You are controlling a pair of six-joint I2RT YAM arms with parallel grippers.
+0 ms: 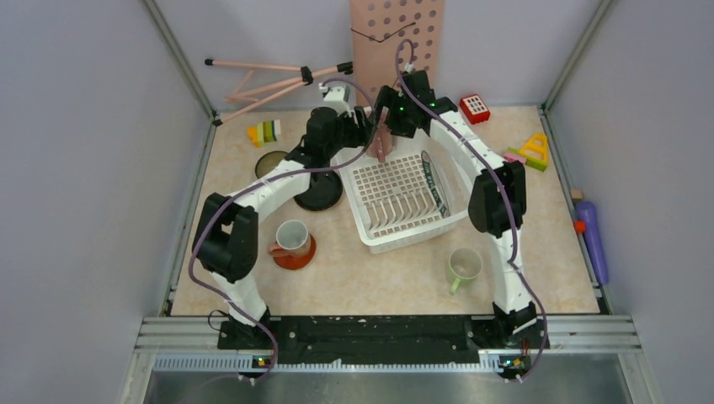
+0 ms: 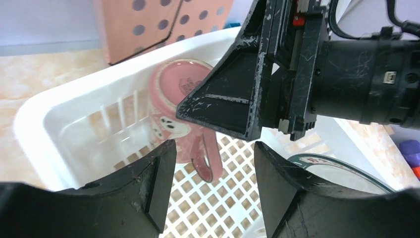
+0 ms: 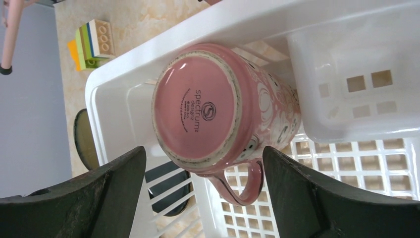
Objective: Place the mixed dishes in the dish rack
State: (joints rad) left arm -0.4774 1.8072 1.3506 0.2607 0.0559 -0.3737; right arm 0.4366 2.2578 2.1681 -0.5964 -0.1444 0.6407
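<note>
A pink mug (image 1: 383, 141) (image 2: 171, 101) (image 3: 208, 106) sits tilted in the far left corner of the white dish rack (image 1: 412, 237) (image 2: 59, 129) (image 3: 247, 25). Its base faces the right wrist camera. My right gripper (image 1: 390, 119) (image 3: 204, 154) is open, with the mug beyond its fingertips. My left gripper (image 1: 364, 128) (image 2: 213, 158) is open just short of the mug's handle and holds nothing. A white plate with a dark green lettered rim (image 1: 432, 181) (image 2: 337, 168) stands in the rack. On the table are a black plate (image 1: 320, 192), a cup (image 1: 292, 236) on an orange-red saucer (image 1: 296, 257), and a pale green mug (image 1: 463, 265).
A small round bowl (image 1: 271, 162) lies left of the rack. The pink pegboard (image 1: 396, 38) leans on the back wall, with pink rods (image 1: 269, 80) to its left. Toy blocks (image 1: 265, 132) (image 1: 474, 108) (image 1: 530, 151) sit along the back, and a purple bottle (image 1: 592, 240) lies at the right edge.
</note>
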